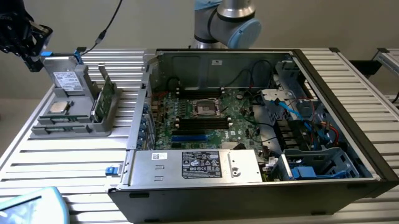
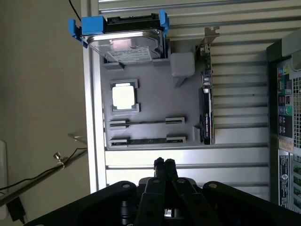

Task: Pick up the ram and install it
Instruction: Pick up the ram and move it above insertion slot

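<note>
- The gripper (image 2: 164, 163) has its two black fingers pressed together tip to tip, with nothing pinched between them.
- In the exterior view it hangs in the air over the far corner of the slatted tabletop (image 1: 68, 163), on the exterior view's left, well clear of everything below.
- A grey tray (image 2: 155, 101) lies under it, along the tabletop's edge at that same corner.
- The ram (image 2: 148, 140) stands on its edge in the tray, a thin dark green stick caught between two end clips. It sits in the slot closest to the tray's short edge, at the opposite end from the hard drive (image 2: 127, 42). Nothing touches it.
- A second slot runs parallel just beside it, with a thin dark strip in it.
- A square silver processor chip (image 2: 124, 96) lies flat between those slots and the hard drive, which sits in a blue bracket.
- An expansion card (image 2: 206, 117) stands upright along the tray's long edge nearest the computer case (image 1: 218, 63).
- The case lies open on the tabletop just beside the tray, its motherboard (image 1: 237, 116) bare, with long black memory slots (image 1: 203, 122) showing.
</note>
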`<state>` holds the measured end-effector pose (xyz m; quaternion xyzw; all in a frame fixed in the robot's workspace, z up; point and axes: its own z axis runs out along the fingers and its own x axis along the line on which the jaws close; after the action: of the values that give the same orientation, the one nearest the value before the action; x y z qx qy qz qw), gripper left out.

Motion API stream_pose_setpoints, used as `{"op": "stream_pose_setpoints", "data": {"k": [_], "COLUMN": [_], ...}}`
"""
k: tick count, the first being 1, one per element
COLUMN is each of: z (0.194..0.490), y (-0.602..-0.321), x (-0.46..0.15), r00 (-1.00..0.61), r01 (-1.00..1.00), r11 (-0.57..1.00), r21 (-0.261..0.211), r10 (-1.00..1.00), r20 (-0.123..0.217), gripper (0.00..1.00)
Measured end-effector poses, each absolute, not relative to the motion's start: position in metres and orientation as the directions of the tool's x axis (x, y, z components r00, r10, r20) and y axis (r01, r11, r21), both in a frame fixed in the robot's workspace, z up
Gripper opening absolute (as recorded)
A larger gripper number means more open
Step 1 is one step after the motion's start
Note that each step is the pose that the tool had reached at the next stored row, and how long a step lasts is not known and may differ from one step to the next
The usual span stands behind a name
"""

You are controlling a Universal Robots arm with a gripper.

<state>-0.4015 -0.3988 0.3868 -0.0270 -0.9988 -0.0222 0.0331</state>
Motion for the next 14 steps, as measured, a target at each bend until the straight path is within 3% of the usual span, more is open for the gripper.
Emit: {"op": "stream_pose_setpoints", "data": {"k": [14], "z": [0.3868], "y": [-0.3988], "x": [-0.4014], "r00": [-0.998], "r01": [0.020], "r11": [0.999], "r21": [0.043], "r10": [0.017], "r20": [0.067], "gripper": [0.11]}}
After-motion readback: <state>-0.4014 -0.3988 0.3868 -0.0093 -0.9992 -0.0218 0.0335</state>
